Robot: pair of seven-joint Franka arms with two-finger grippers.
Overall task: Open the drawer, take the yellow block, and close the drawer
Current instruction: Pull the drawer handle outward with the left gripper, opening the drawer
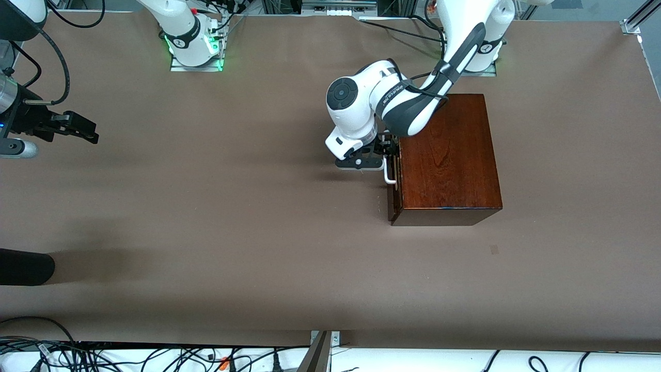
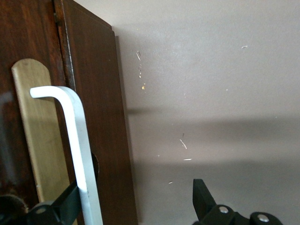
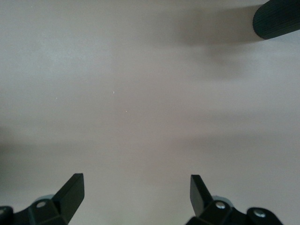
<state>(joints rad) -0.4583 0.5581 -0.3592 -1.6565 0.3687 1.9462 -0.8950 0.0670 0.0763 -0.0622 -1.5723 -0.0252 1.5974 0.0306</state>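
The mahogany box point(image 1: 449, 155) stands toward the left arm's end of the table. Its drawer point(image 1: 393, 201) faces the right arm's end and looks shut or nearly so. The white bar handle point(image 1: 390, 174) sticks out from the drawer's front. My left gripper point(image 1: 384, 154) is open at the handle. In the left wrist view the handle point(image 2: 77, 140) lies against one finger point(image 2: 65, 206), and the left gripper point(image 2: 136, 201) has its jaws wide apart. The yellow block is out of view. My right gripper point(image 1: 77, 126) waits open over bare table at the right arm's end; it also shows in the right wrist view point(image 3: 136, 192).
A black cylindrical object point(image 1: 23, 266) juts in at the table's edge at the right arm's end, nearer the front camera; it also shows in the right wrist view point(image 3: 279, 18). Brown table point(image 1: 232, 206) spreads between the arms.
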